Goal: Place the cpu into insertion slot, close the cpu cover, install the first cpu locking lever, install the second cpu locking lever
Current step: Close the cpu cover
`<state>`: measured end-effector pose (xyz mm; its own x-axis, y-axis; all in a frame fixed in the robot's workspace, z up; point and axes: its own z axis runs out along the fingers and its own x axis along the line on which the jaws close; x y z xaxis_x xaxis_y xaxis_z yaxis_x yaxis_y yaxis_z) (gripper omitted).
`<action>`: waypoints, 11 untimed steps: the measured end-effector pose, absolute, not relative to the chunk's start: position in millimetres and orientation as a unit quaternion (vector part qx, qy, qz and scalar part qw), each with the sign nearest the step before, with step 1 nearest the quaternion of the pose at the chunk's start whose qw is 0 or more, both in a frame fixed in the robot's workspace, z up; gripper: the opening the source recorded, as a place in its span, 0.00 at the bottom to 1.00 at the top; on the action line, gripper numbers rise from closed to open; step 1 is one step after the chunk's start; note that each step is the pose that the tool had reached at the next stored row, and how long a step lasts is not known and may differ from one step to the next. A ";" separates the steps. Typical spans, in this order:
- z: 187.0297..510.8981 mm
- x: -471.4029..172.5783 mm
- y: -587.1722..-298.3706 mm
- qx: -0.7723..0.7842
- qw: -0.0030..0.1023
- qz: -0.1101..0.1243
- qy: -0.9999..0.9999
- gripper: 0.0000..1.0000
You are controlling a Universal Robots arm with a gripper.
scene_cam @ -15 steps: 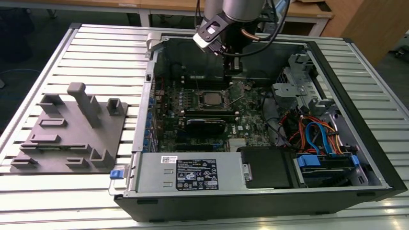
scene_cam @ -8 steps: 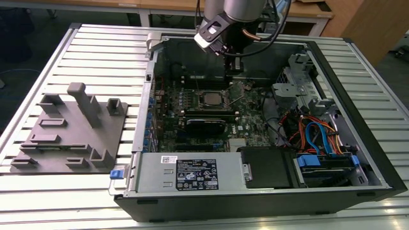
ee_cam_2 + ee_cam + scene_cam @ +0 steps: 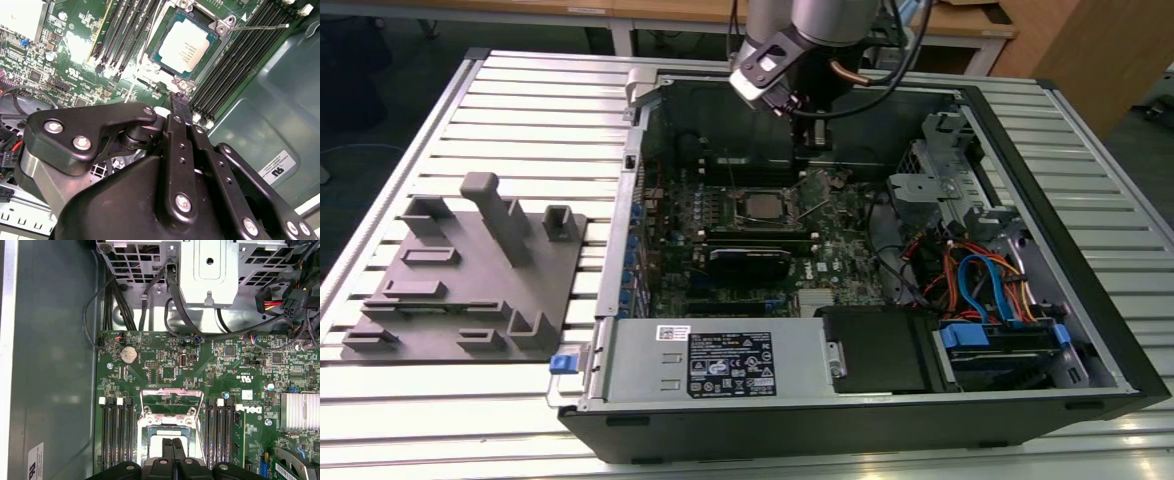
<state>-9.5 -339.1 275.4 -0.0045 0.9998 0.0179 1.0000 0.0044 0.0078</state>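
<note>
Second wrist view showed the cpu (image 3: 185,47) lying flat in the insertion slot (image 3: 206,62), near the motherboard's (image 3: 75,50) edge by the case wall (image 3: 280,100). The gripper (image 3: 179,102) was pinched closed on nothing, just beside the cpu, tips pointing at it.

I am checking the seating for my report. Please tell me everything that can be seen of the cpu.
The cpu is a small flat square chip with a dull silver-grey metal top carrying faint print. It lies flat in the insertion slot, top bare, on the green board. The cpu cover stands open at one side of the slot, not over the chip. The gripper, jaws shut, is apart from it; only the slot touches it.
</note>
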 end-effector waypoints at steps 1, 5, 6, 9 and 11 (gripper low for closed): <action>275.4 -9.0 -339.1 -0.705 0.004 -0.009 -0.709 0.10; 275.4 -6.6 -339.1 -0.705 0.004 -0.009 -0.709 0.10; 275.4 -6.1 -339.1 -0.705 0.004 -0.009 -0.709 0.10; 275.4 -4.5 -339.1 -0.705 0.004 -0.009 -0.709 0.10; 275.4 -3.5 -339.1 -0.705 0.004 -0.009 -0.709 0.10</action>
